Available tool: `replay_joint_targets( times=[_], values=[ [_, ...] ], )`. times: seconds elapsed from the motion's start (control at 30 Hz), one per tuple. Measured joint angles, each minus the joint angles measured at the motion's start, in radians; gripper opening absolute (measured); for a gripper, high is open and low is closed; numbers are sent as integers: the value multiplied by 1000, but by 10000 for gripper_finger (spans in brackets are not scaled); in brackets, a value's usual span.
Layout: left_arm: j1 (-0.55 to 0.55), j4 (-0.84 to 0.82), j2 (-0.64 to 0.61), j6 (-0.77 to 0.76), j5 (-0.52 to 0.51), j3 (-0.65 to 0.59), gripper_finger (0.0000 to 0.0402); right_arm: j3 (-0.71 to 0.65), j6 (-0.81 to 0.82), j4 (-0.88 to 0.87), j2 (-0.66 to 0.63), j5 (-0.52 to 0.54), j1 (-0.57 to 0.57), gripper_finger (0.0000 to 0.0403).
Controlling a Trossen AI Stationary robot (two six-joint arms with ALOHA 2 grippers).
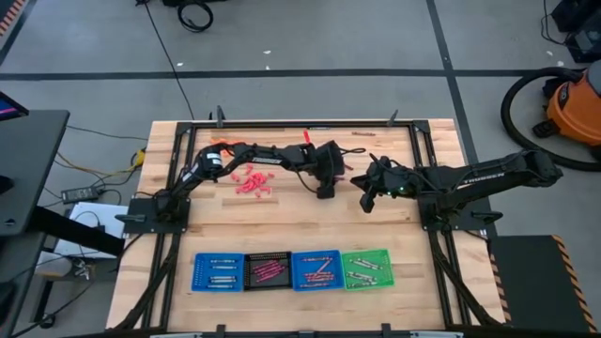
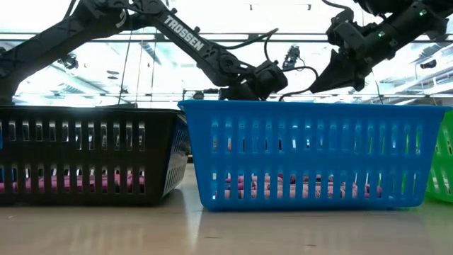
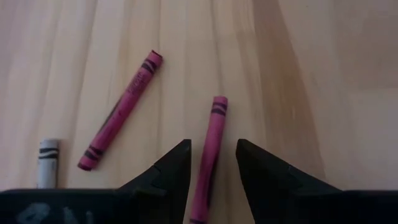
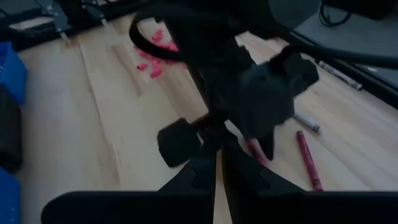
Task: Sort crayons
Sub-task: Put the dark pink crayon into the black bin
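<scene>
The left claw (image 3: 212,163) stands partly open astride a thin magenta wax crayon (image 3: 210,146) lying on the pale wooden table (image 3: 323,74); the right claw (image 4: 217,163) hovers nearly closed, empty.

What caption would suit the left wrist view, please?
Left gripper fingers straddle a magenta crayon lying on the wooden table.

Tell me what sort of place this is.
Probably a robotics lab or workshop: a wooden table with two mounted arms stands on a grey concrete floor, with loose cables and an orange shop vacuum nearby.
</scene>
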Motion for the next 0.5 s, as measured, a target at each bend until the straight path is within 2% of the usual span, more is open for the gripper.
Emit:
replay_joint_targets(
  times=[0.2,0.5],
  values=[
    [2,-34,-1,0,40,-1,141,0,0,-6,-5,6,6,34],
    [2,-29,1,1,44,-3,139,0,0,-6,-6,12,11,34]
  ],
)
